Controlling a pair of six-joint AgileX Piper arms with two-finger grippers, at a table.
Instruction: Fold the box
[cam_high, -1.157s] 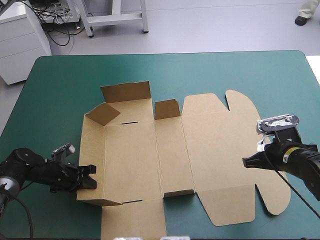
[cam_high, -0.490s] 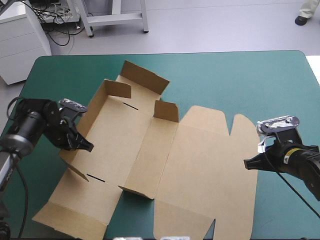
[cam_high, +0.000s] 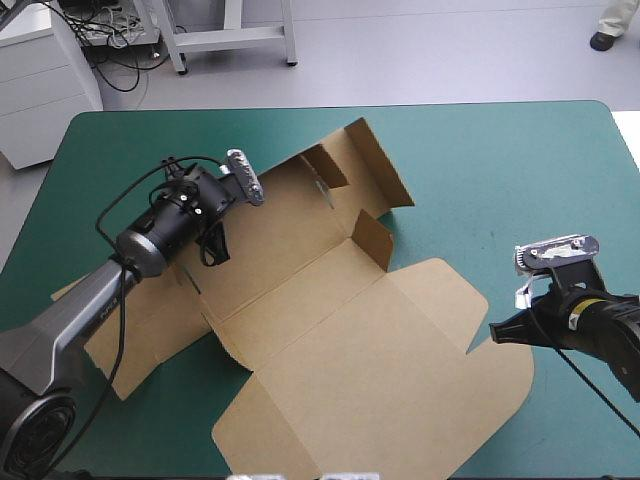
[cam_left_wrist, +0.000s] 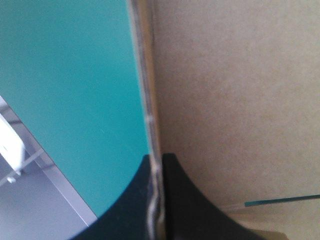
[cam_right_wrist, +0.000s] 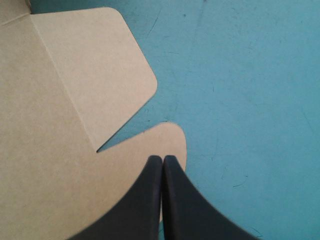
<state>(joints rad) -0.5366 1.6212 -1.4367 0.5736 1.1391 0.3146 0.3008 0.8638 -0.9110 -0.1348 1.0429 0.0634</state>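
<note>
The brown box (cam_high: 340, 330) lies as a cut sheet, turned diagonally across the teal-green table, with small flaps (cam_high: 372, 238) raised at its far end. My left gripper (cam_high: 214, 246) is at the sheet's left wall. In the left wrist view this gripper (cam_left_wrist: 156, 159) is shut on the box, with the board's edge (cam_left_wrist: 147, 100) running on ahead of the fingers. My right gripper (cam_high: 496, 329) sits at the lid's right side. Seen from its own wrist, the right gripper (cam_right_wrist: 162, 158) is shut with nothing in it, hovering over the rounded lid flap (cam_right_wrist: 100, 65).
The sheet's near corner (cam_high: 260, 455) reaches the table's front edge. Teal-green cover (cam_high: 520, 170) shows to the right of the box and beyond it. The left arm (cam_high: 90, 300) lies over the sheet's left part.
My left gripper has swung from the near left toward the far middle with the box wall in it, turning the whole sheet clockwise. The right gripper has stayed almost still.
</note>
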